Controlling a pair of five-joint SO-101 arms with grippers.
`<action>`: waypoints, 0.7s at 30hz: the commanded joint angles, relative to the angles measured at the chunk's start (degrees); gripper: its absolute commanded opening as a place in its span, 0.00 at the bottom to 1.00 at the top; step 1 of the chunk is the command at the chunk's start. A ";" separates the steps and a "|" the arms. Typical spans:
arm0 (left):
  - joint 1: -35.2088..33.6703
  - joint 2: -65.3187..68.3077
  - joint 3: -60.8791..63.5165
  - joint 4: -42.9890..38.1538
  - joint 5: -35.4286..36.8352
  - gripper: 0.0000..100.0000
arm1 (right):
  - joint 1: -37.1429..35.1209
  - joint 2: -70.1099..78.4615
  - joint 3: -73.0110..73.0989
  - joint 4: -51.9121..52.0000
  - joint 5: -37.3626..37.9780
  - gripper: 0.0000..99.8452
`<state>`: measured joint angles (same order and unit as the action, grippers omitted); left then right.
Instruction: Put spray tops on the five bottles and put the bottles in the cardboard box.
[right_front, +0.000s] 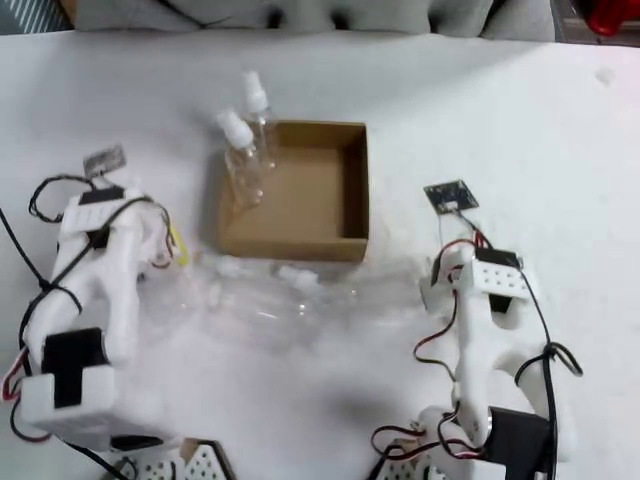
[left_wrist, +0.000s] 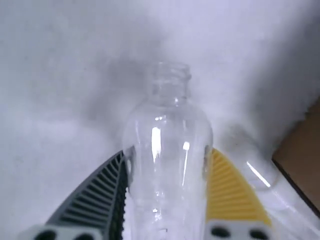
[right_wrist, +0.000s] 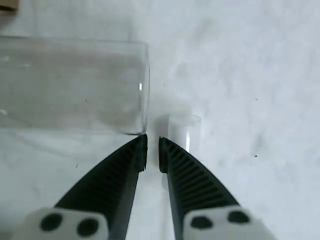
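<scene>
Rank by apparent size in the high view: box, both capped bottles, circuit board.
Largest: box.
Then near capped bottle and far capped bottle, alike, so unranked.
Smallest: circuit board.

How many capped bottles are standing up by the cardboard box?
2: one bottle at the cardboard box's left wall, a second bottle just behind it. Clear bottles lying in front are hard to count.

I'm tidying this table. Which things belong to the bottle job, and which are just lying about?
Job: cardboard box; two topped bottles; uncapped bottle in left claw; loose bottles; spray tops on the table.
Lying about: red thing; grey cushions.
</scene>
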<state>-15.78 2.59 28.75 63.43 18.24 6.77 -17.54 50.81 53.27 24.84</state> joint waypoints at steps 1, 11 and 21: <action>0.92 -8.75 -1.93 2.64 -2.29 0.02 | 0.57 -1.19 -0.26 -0.84 0.35 0.02; 2.77 -23.96 8.35 -0.88 -2.73 0.02 | 0.84 -1.89 -3.87 0.84 0.26 0.02; 2.77 -36.79 16.53 -4.13 -9.41 0.02 | 6.37 -1.89 -24.00 25.27 5.71 0.02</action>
<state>-13.67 -30.02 44.13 62.64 9.80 12.04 -17.54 34.20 71.12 26.95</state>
